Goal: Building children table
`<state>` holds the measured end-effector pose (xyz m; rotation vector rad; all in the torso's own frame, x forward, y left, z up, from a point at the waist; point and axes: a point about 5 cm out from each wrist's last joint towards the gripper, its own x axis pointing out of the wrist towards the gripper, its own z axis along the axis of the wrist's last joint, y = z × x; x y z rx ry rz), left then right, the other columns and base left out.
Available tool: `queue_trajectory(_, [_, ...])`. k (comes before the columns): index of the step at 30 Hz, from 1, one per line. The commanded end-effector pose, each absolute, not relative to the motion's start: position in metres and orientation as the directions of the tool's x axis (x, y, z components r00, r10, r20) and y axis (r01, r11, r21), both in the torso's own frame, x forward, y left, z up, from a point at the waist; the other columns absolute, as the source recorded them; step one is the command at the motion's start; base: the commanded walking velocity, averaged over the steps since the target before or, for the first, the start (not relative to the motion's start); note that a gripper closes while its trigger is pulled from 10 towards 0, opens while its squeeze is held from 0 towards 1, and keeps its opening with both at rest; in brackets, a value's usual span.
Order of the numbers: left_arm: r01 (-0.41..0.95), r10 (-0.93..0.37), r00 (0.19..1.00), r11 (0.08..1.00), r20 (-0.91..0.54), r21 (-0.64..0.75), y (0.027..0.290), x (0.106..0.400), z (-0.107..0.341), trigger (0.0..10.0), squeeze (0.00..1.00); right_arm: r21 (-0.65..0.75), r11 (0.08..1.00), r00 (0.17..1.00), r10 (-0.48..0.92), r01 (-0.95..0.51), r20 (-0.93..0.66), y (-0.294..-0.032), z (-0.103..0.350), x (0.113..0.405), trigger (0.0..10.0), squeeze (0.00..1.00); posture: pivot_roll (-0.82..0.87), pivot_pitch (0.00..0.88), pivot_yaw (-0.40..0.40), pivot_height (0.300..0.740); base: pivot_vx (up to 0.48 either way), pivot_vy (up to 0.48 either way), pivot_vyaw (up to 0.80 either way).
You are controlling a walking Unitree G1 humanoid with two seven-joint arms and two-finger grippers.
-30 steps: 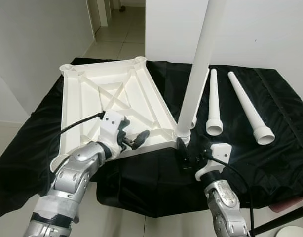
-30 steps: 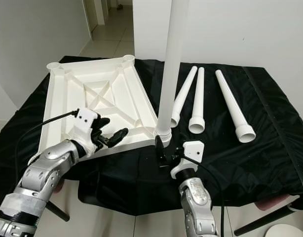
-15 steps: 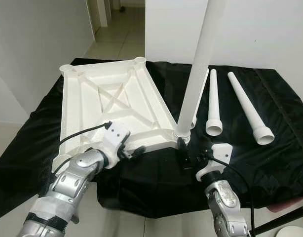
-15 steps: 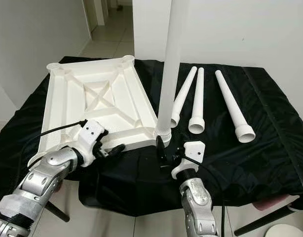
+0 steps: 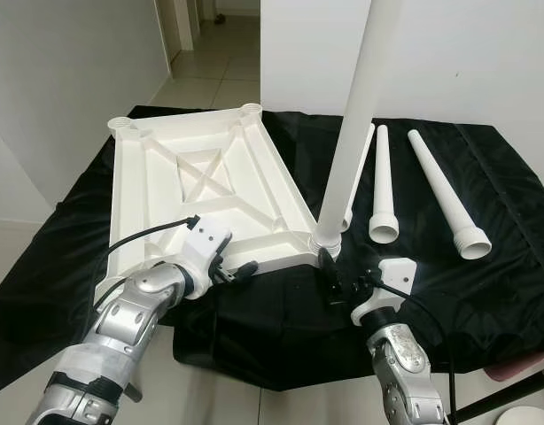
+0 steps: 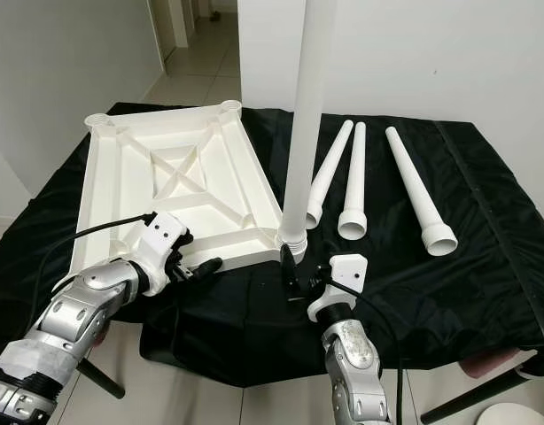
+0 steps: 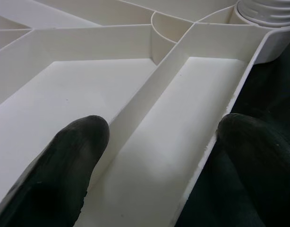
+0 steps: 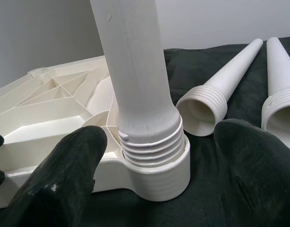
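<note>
The white tabletop (image 5: 210, 181) lies upside down on the black cloth, ribs facing up. One white leg (image 5: 353, 133) stands upright in its near right corner socket (image 5: 325, 243). My left gripper (image 5: 232, 270) is open and straddles the tabletop's near rim (image 7: 201, 156), with one finger (image 7: 64, 165) inside the panel and the other over the cloth. My right gripper (image 5: 330, 279) is open just in front of the upright leg's threaded base (image 8: 152, 142), a finger (image 8: 64, 175) on each side and not touching it. Three loose legs (image 5: 383, 186) lie to the right.
The black cloth (image 5: 485, 292) covers the whole work table and hangs over its front edge. A white wall stands behind, and a tiled corridor (image 5: 210, 62) opens at the back left. A white round object (image 5: 531, 416) sits on the floor at lower right.
My left gripper has drawn back from over the tabletop's ribs to its near rim, and now sits lower. The right gripper and the upright leg have stayed put.
</note>
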<state>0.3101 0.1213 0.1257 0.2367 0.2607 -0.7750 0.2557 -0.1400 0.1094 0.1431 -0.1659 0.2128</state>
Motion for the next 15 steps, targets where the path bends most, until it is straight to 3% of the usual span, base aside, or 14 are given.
queue_trajectory(1, [0.656,-0.575,0.722,0.746,-0.386,0.114,0.1342,0.3119,0.1122,10.0,0.00,0.122,0.968,0.965,0.194,-0.217,0.176,-0.1394,0.1072,0.2556,10.0,0.00,0.01,0.001,0.026,0.740,0.000,0.000,0.00])
queue_trajectory(15, [0.653,-0.565,0.722,0.748,-0.400,0.121,0.1358,0.3134,0.1118,10.0,0.00,0.125,0.969,0.966,0.189,-0.212,0.176,-0.1393,0.1066,0.2560,10.0,0.00,0.01,0.003,0.028,0.740,0.000,0.000,0.00])
